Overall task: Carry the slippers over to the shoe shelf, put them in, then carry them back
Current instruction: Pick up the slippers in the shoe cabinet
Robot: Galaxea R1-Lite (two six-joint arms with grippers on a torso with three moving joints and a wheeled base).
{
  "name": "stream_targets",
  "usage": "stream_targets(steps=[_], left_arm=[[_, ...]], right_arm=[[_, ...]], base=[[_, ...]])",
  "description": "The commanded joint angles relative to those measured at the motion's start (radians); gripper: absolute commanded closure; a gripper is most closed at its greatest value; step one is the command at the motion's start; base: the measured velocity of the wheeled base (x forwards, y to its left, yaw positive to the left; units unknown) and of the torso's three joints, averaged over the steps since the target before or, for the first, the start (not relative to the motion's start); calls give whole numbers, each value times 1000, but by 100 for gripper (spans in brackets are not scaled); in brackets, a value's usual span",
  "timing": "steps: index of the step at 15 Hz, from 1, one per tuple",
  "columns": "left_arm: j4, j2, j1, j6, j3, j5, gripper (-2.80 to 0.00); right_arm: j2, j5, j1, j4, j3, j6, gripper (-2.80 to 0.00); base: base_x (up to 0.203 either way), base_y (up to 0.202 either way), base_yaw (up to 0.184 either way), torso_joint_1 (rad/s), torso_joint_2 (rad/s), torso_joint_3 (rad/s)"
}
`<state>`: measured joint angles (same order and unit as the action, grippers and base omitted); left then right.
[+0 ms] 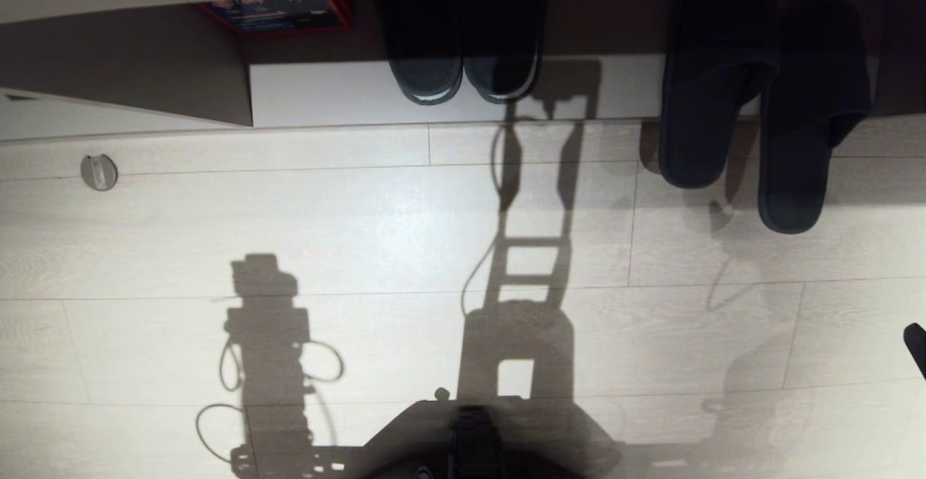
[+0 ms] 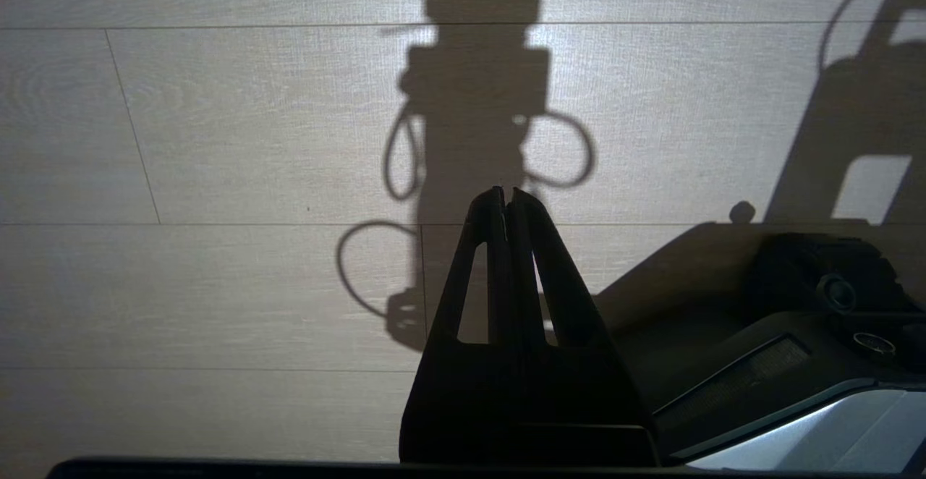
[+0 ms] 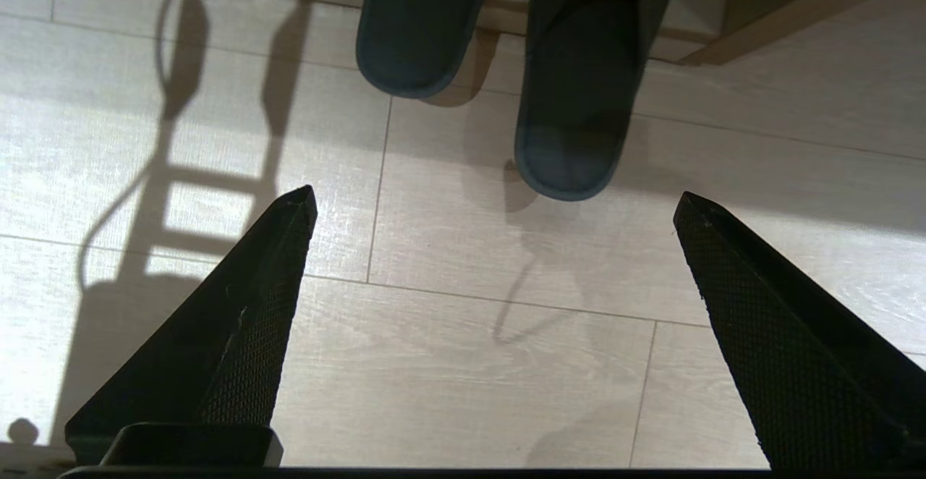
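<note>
Slippers [image 3: 571,103] ahead — right gripper [image 3: 492,204] spread wide, empty.

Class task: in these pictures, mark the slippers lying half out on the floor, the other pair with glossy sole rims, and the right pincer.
slippers [image 1: 792,197]: head view, insole of the right-hand slipper.
glossy-rimmed pair [image 1: 427,81]: head view, heel of the left-hand shoe.
right pincer [image 3: 492,204]: right wrist view, midway between the open fingertips.
</note>
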<state>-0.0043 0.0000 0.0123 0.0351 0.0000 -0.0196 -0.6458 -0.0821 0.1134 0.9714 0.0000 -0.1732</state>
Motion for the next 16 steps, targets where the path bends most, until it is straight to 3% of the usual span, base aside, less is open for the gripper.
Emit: stream_targets(steps=[1, 2, 3, 13, 16], left_arm=[[0, 0, 0, 0, 0, 0, 0], [0, 0, 0, 0, 0, 0, 0], [0, 0, 0, 0, 0, 0, 0], [0, 0, 0, 0, 0, 0, 0], [0, 0, 0, 0, 0, 0, 0]], right_arm=[[133, -3, 0, -28, 39, 0, -280], [174, -7, 0, -61, 40, 0, -274], [222, -14, 0, -94, 40, 1, 0], [522, -28, -11, -347, 40, 9, 0], [652, -28, -31, -437, 40, 44, 0]], base=[[0, 0, 0, 0, 0, 0], [0, 0, 0, 0, 0, 0], [0, 0, 0, 0, 0, 0], [0, 0, 0, 0, 0, 0], [0, 0, 0, 0, 0, 0]])
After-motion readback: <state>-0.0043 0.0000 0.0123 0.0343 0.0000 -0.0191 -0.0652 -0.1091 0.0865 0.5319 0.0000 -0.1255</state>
